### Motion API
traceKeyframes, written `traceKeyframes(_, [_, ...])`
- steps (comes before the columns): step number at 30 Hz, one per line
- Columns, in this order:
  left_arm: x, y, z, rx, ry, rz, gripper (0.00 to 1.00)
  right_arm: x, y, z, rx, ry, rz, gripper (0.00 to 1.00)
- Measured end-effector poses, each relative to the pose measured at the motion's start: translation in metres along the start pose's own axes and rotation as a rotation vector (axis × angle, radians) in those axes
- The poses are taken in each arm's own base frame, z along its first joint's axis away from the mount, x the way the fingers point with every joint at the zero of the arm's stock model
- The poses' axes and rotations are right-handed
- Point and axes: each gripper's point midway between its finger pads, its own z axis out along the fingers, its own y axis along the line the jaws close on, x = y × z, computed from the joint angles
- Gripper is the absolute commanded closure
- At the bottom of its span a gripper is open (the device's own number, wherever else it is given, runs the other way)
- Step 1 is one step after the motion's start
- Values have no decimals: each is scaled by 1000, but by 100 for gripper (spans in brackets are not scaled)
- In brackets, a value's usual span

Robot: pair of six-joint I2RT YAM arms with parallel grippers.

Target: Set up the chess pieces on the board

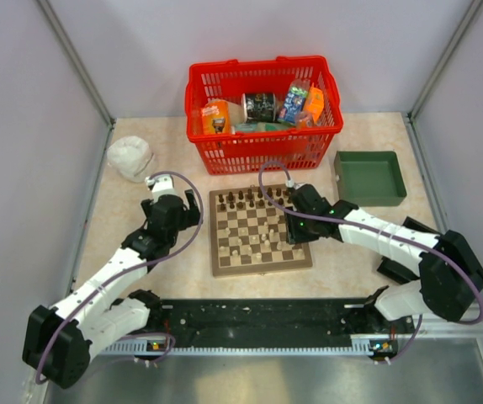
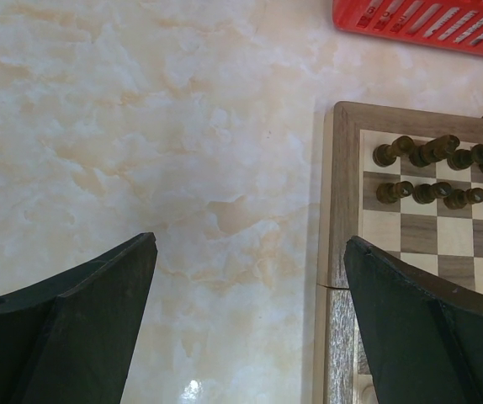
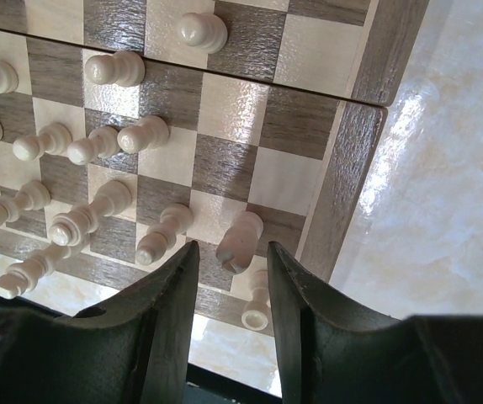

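board (image 1: 261, 230): mid-surface (image 1: 342, 269); dark pieces (image 1: 246, 199) along its 12 o'clock edge; pale pieces (image 1: 254, 242) toward 6 | right hand (image 3: 233, 251): board's 3 o'clock edge; slightly open; tips flank one pale piece (image 3: 240, 240) | left hand (image 2: 250, 244): wide open, empty, at 9 | red basket (image 1: 262, 156): at 12

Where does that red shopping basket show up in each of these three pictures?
Top camera: the red basket sits at the far middle, just beyond the board.
Left wrist camera: only a strip of the red basket, in the top right corner.
Right wrist camera: not in it.
Shared landmark: the board's plain border, visible in all three.
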Motion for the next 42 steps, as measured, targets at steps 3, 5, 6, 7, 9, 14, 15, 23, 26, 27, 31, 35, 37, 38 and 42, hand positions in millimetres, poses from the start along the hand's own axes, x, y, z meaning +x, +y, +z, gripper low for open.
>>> traceKeyframes(3, [1,-1,-1,4,7,-7,1,-1,-1,0,8,-4,-1,64])
traceKeyframes(5, [2,-1,-1,7,10,-10,1,-1,-2,1,10,-4,-2,63])
traceKeyframes(6, [2,-1,-1,9,12,-12,1,0,-2,1,11,-2,-2,64])
traceKeyframes(7, [2,-1,-2,9,12,-14,1,0,-2,1,11,-2,-2,64])
traceKeyframes(9, [2,-1,-2,10,13,-15,1,0,-2,2,11,-1,-2,65])
traceKeyframes(14, [3,-2,-3,12,15,-18,1,0,-2,2,12,2,-3,70])
traceKeyframes(15, [3,-2,-3,13,15,-18,1,1,-2,2,13,2,-3,71])
traceKeyframes(23, [3,-2,-3,12,15,-21,1,1,-2,3,12,3,-4,81])
traceKeyframes(26, [3,-2,-3,12,15,-21,1,0,-1,3,8,1,-4,82])
traceKeyframes(27, [3,-2,-3,12,15,-21,1,0,-1,3,7,1,-4,82])
traceKeyframes(31, [3,-2,-2,12,16,-20,1,0,0,2,8,0,-17,86])
traceKeyframes(35, [3,-2,-2,11,17,-20,1,2,5,-2,21,2,-44,86])
traceKeyframes(37, [4,-2,-2,10,19,-18,1,3,8,-4,22,2,-60,86])
traceKeyframes(38, [5,-2,-1,9,22,-17,1,5,9,-5,25,3,-68,86])
traceKeyframes(42, [8,-2,0,6,32,-13,1,10,7,-9,44,12,-76,86])
